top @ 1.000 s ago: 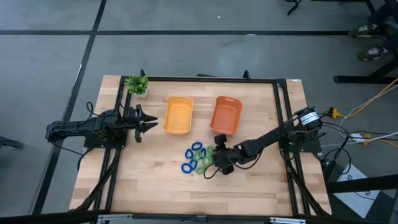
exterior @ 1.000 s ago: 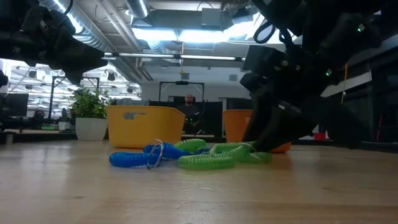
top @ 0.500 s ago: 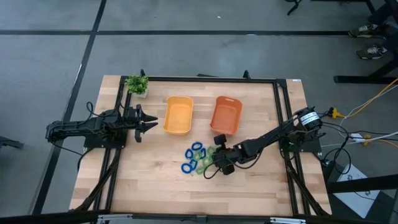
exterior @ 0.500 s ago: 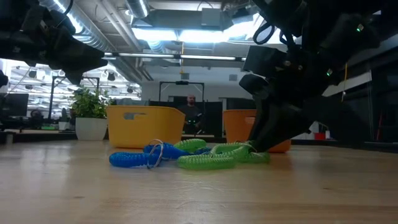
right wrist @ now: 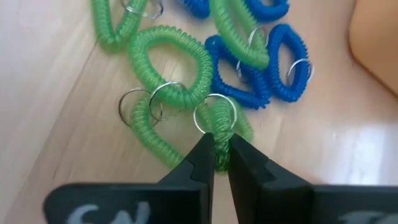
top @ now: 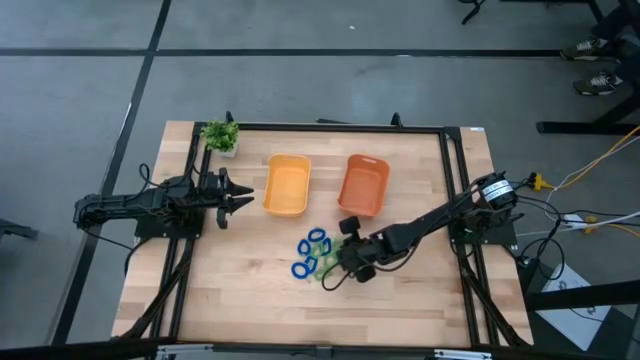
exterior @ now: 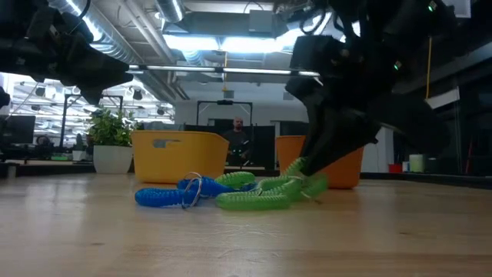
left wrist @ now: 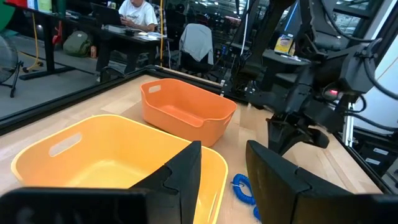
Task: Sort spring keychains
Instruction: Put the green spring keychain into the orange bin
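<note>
Right wrist view: the right gripper [right wrist: 217, 155] has its jaws pinched on a green spring keychain [right wrist: 219, 134] at the near edge of the heap on the bench [top: 240, 300]; the coil's long axis runs straight out ahead between the jaws, toward the blue keychains [right wrist: 273, 68]; the orange bin [top: 363, 185] lies just beyond; the left gripper [top: 243, 198] waits well apart, jaws spread, beside the yellow bin [top: 287, 185].

right end effector [top: 345, 256] at spring keychains [top: 316, 254]; left end effector [top: 243, 195] beside yellow bin [top: 287, 185]
</note>
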